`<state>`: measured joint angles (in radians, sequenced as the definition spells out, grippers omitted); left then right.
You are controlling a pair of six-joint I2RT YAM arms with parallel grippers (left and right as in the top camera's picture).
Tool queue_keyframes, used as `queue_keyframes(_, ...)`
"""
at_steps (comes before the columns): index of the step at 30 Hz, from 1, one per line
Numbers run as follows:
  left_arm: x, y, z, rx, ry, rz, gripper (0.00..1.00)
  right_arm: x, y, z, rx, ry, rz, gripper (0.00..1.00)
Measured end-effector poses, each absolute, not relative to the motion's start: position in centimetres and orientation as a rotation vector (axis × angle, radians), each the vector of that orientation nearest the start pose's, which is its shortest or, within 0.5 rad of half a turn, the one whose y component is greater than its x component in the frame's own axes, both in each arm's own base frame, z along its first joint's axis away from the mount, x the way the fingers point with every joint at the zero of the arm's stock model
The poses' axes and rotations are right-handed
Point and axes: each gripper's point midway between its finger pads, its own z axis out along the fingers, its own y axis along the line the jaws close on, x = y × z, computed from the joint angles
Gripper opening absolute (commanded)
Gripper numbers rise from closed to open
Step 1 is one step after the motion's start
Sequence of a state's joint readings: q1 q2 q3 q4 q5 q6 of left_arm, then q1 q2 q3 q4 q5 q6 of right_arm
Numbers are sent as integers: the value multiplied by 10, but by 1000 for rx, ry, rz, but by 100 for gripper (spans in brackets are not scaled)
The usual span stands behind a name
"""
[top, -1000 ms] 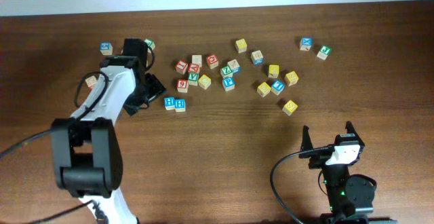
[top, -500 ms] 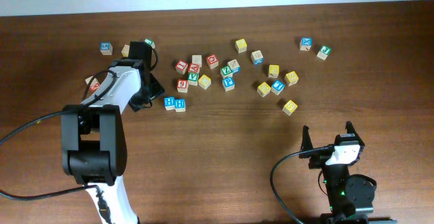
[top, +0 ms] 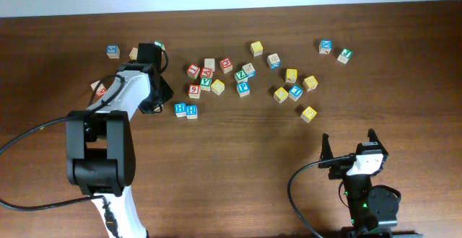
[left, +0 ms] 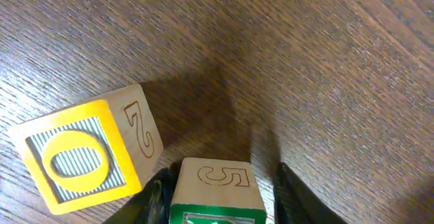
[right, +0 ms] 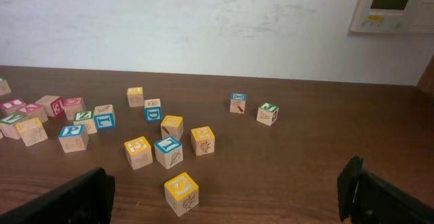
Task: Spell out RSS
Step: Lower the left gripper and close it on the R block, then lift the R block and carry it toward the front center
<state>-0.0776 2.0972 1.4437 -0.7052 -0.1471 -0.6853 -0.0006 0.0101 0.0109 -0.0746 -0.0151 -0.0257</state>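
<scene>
Step in hand: grabbing first letter. Left claw (left: 222, 203) straddles green-edged cube (left: 215, 178), likely the R, far left on worktop (top: 238, 159), just beside yellow O cube (left: 74, 159). Cannot tell whether fingers pinch it. Right claw (top: 349, 143) spread wide, empty, near right. Next you need firm clamp, then lift clear of O cube.

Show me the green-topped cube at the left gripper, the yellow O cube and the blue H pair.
Green-topped cube (left: 217, 182): left wrist view, its pale side.
Yellow O cube (left: 73, 161): left wrist view, the O.
Blue H pair (top: 180, 109): overhead view, left cube's top.
</scene>
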Motion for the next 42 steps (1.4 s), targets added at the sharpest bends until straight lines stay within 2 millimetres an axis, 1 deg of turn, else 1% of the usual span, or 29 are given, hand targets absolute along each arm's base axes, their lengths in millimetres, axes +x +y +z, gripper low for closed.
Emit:
queue_keyframes(8, 437, -9, 2, -881, 2751, 83, 29, 246, 3, 158, -33, 1644, -7, 98)
queue_keyframes(13, 432, -8, 3, -884, 2767, 93, 29, 246, 3, 158, -33, 1644, -7, 98)
queue_keyframes(15, 428, -8, 7, -886, 2777, 99, 29, 246, 3, 158, -33, 1644, -8, 98)
queue_keyframes(16, 426, -8, 13, -885, 2774, 98, 29, 246, 3, 158, -33, 1644, -8, 98)
queue_keyframes(17, 424, -8, 25, -883, 2766, 91, 29, 246, 3, 158, -33, 1644, -8, 98)
queue_keyframes(19, 421, -8, 55, -875, 2729, 63, 31, 246, 2, 158, -33, 1644, -9, 98)
queue_keyframes(20, 418, -9, 75, -870, 2707, 37, 30, 246, 2, 158, -33, 1644, -8, 98)
queue_keyframes(21, 412, -11, 95, -864, 2687, 8, 27, 246, 2, 158, -33, 1644, -8, 98)
queue_keyframes(23, 396, -13, 130, -854, 2662, -41, 27, 246, 2, 158, -33, 1644, -8, 98)
queue_keyframes(24, 388, -15, 143, -850, 2656, -61, 28, 246, 2, 158, -32, 1644, -7, 98)
queue_keyframes(25, 377, -17, 153, -846, 2669, -76, 30, 246, 2, 158, -33, 1644, -8, 98)
queue_keyframes(26, 370, -19, 156, -841, 2686, -74, 31, 246, 2, 158, -33, 1644, -8, 98)
queue_keyframes(27, 366, -23, 156, -820, 2704, -78, 36, 246, 2, 158, -33, 1644, -8, 98)
queue_keyframes(28, 365, -26, 156, -794, 2715, -78, 46, 246, 3, 158, -33, 1644, -8, 98)
queue_keyframes(29, 365, -31, 155, -766, 2725, -77, 57, 246, 2, 158, -33, 1644, -8, 98)
queue_keyframes(30, 364, -34, 154, -745, 2733, -77, 63, 246, 3, 158, -33, 1644, -8, 98)
queue_keyframes(31, 365, -35, 151, -728, 2740, -74, 65, 246, 2, 158, -33, 1644, -8, 98)
queue_keyframes(33, 370, -36, 141, -720, 2743, -70, 64, 246, 3, 158, -33, 1644, -7, 98)
queue_keyframes(34, 373, -36, 133, -719, 2750, -66, 62, 246, 2, 158, -33, 1644, -8, 98)
queue_keyframes(35, 377, -37, 118, -722, 2772, -54, 61, 246, 2, 158, -33, 1644, -8, 98)
queue_keyframes(36, 379, -37, 110, -724, 2783, -49, 65, 246, 2, 158, -32, 1644, -8, 98)
queue_keyframes(39, 393, -39, 85, -729, 2793, -43, 66, 246, 2, 158, -32, 1644, -8, 98)
queue_keyframes(42, 399, -40, 61, -810, 2800, -36, 65, 246, 3, 158, -33, 1644, -8, 98)
